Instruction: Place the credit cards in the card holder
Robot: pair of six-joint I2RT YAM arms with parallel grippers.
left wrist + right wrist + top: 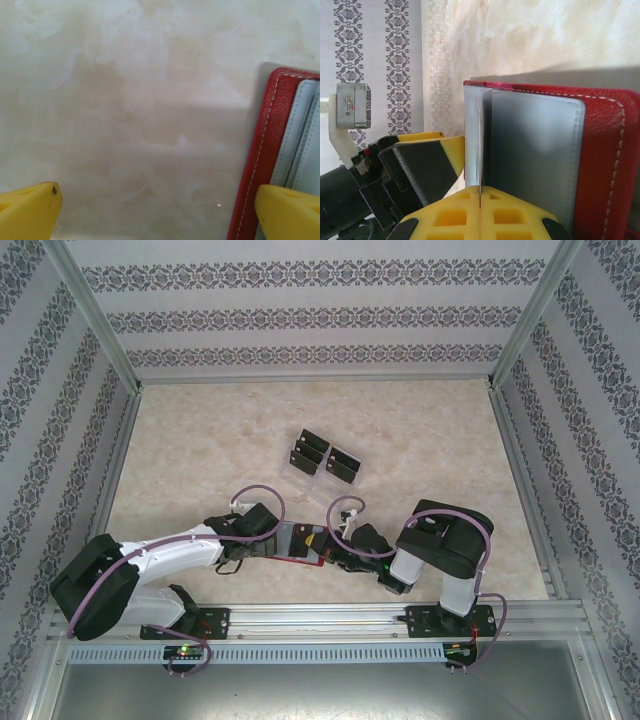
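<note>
Red leather-like card holder (607, 150) is lying open on the pale marbled table (430, 440) near its front edge, with its grey inner pockets (535, 155) facing up. The right end effector (480, 202) is pressing its yellow fingers together on a thin credit card (480, 145). The card is showing edge-on and standing against the grey pockets; whether its tip is sitting inside a slot is hard to tell. The left end effector (157, 212) is hanging spread wide, low over the table. One yellow finger (287, 212) is overlapping the holder's stitched red edge and the other is over bare table. Further back, more black credit cards (322, 455) are sitting in a clear tray (289, 469), well apart from the holder.
</note>
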